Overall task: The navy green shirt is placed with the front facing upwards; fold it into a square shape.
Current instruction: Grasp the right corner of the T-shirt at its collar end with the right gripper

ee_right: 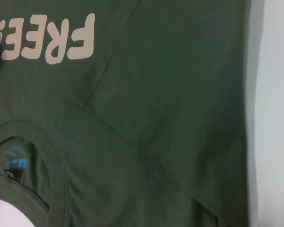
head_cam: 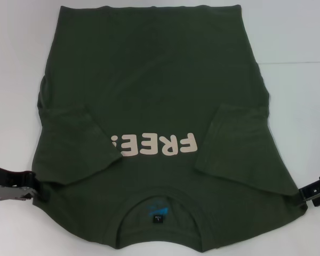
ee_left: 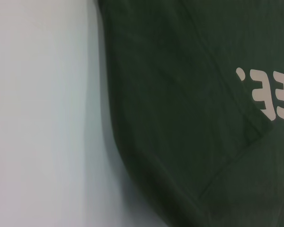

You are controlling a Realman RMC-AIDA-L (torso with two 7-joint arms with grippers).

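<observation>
Navy green shirt (head_cam: pixel 149 80) lies flat on the white table (head_cam: pixel 304 32), front up, collar (head_cam: pixel 157 198) at the near edge and hem at the far edge. Cream "FREE!" lettering (head_cam: pixel 153 144) reads upside down from the head camera, just beyond the collar. Small blue neck label (head_cam: pixel 157 209) shows inside the collar opening.

Both sleeves are folded inward onto the body: left sleeve (head_cam: pixel 77 146) lies diagonally across the left chest, its cuff close to the lettering; right sleeve (head_cam: pixel 245 149) lies likewise on the right chest.

Left gripper (head_cam: pixel 34 186) sits at the near-left edge of the shirt, at shoulder level, touching the cloth. Right gripper (head_cam: pixel 309 193) sits at the near-right edge, at the right shoulder. Left gripper is nearly closed, pinching cloth; cannot tell for right gripper whether it is wide, narrow or pinching cloth.

Left wrist view: shirt side edge against table, part of the lettering. Right wrist view: collar, lettering, folded right sleeve seam.
</observation>
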